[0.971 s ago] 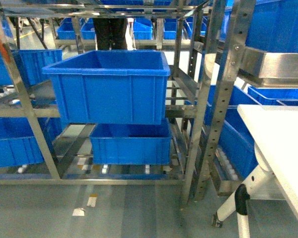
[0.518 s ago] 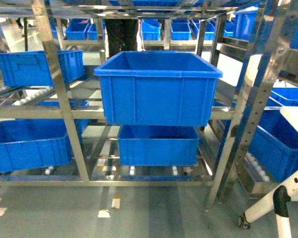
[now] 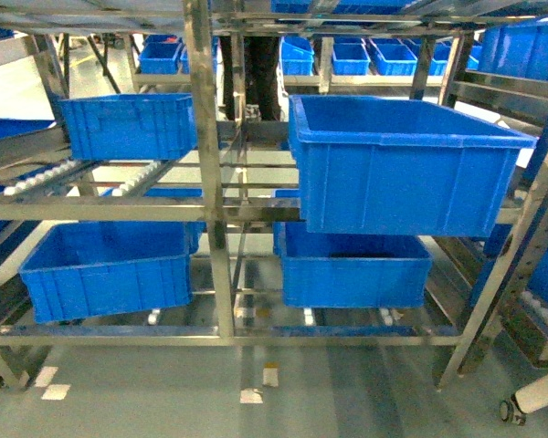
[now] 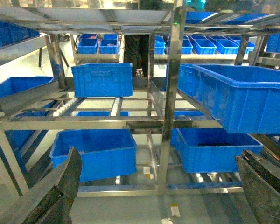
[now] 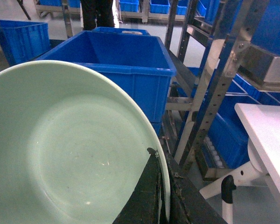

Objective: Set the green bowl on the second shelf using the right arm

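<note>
The right gripper (image 5: 161,196) is clamped on the green bowl's (image 5: 70,154) rim — left gripper (image 4: 158,196) spread wide, holding nothing; the second shelf (image 3: 164,208) carries a big blue crate (image 3: 402,164).

The green bowl (image 5: 60,154) looks smooth and softly glossy, like glazed plastic. The second shelf (image 3: 256,210) is shiny bare steel. The crate (image 3: 402,169) on it is blue moulded plastic, faintly sheened. The right hand's fingers (image 5: 147,196) are dark, rough and matt.
</note>
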Available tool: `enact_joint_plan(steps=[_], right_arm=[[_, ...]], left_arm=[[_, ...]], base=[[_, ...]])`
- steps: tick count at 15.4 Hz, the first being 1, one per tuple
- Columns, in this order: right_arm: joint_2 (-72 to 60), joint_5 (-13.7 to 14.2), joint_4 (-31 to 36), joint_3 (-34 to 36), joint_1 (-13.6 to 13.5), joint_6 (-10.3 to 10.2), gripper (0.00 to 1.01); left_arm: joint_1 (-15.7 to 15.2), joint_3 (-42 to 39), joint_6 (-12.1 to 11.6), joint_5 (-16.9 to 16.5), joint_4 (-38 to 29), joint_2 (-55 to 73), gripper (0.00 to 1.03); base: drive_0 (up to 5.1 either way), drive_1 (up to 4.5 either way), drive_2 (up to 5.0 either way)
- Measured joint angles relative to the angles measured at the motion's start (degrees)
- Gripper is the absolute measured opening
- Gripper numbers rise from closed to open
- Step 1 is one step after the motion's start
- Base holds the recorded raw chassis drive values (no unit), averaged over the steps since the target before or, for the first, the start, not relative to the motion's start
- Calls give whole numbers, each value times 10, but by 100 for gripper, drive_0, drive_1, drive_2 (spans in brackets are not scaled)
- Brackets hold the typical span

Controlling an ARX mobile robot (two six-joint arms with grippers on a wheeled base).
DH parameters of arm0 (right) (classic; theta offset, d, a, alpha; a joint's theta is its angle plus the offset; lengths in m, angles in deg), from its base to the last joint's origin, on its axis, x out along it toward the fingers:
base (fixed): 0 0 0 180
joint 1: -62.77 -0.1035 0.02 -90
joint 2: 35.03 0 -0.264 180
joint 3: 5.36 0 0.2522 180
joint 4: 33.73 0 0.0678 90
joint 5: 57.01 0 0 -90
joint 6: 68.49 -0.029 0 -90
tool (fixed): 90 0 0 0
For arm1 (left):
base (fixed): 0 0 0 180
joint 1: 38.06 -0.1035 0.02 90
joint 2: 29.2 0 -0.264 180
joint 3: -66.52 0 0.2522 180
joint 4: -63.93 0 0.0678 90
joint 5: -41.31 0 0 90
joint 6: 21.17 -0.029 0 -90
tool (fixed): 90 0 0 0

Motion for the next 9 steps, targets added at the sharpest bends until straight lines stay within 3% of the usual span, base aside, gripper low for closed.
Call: enact_joint_plan(steps=[5,9], right_arm=[[1,-5,2,0,-1,0,2],[1,-1,-1,0,0,0,2]], left_arm=[[0,0,0,2,-1,0,98],[0,0,0,0,0,0,98]], base=[[0,0,0],[-1,385,-387]])
